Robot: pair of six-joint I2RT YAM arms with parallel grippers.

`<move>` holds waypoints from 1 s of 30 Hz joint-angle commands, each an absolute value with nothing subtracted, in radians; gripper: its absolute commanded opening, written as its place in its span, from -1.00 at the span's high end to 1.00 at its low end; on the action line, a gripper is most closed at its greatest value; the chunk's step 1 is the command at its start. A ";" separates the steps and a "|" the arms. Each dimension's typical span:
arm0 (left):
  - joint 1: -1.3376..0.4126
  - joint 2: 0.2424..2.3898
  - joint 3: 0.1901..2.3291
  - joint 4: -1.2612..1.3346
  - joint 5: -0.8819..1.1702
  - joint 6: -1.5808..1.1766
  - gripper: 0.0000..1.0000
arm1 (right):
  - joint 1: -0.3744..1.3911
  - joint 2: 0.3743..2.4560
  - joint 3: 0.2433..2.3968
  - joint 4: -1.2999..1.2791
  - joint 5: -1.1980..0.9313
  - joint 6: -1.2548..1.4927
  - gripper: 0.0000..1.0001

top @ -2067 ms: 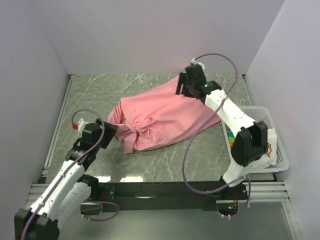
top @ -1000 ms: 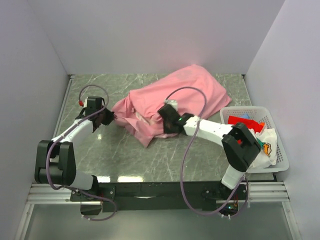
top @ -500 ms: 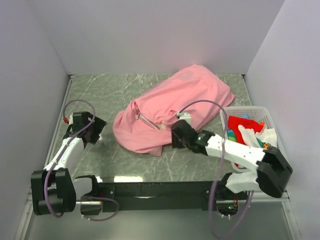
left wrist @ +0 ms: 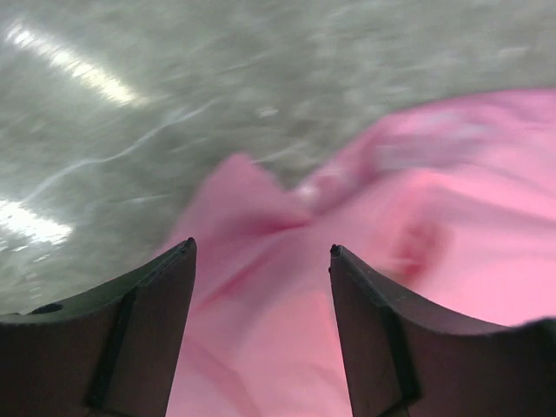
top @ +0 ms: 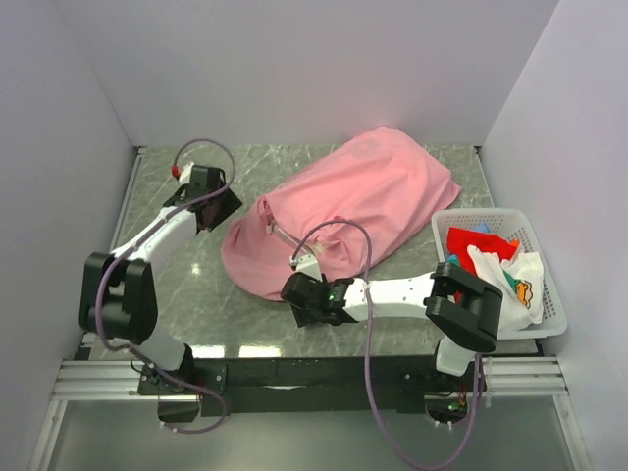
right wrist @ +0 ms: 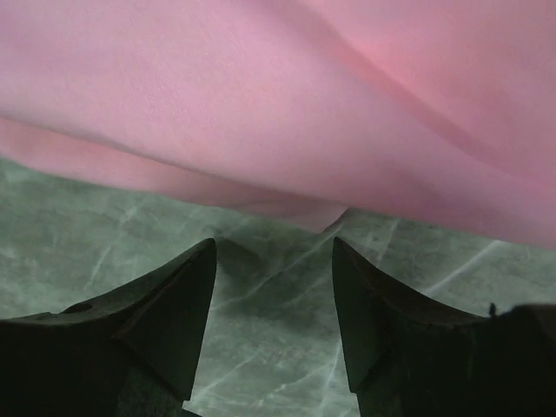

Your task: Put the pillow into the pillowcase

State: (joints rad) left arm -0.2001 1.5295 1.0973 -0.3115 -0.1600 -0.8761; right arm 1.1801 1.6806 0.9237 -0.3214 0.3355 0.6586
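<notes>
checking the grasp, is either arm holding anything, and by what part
Nothing is held. Left gripper and right gripper are both open, neither pinching the pillowcase.

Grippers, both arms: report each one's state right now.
Left gripper: open, empty, facing the pillowcase.
Right gripper: open, empty, by the pillowcase's near edge.

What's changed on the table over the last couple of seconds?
The pillowcase has shifted toward the far right corner. The right claw came from the pillowcase's far end round to its near edge, low over the table, and is open. The left claw moved from the near left up to the pillowcase's left end, also open. The basket stayed put.
</notes>
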 commanded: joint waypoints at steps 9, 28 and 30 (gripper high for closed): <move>-0.161 1.583 0.945 -0.307 -0.116 -0.953 -0.52 | 1.149 1.690 0.881 -0.117 0.452 0.667 -0.20; -0.065 1.690 1.269 -0.365 -0.055 -0.946 0.98 | 1.265 1.098 0.608 -0.331 -0.070 0.819 1.00; -0.051 1.689 1.267 -0.374 -0.046 -0.943 0.98 | 1.288 1.143 0.528 -0.246 -0.116 0.848 1.00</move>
State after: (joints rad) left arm -0.1310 1.7100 1.2102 -0.4461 0.1009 -0.9623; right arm 1.2125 1.1152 0.6834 -0.2264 0.1505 0.7422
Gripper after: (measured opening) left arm 0.022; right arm 0.011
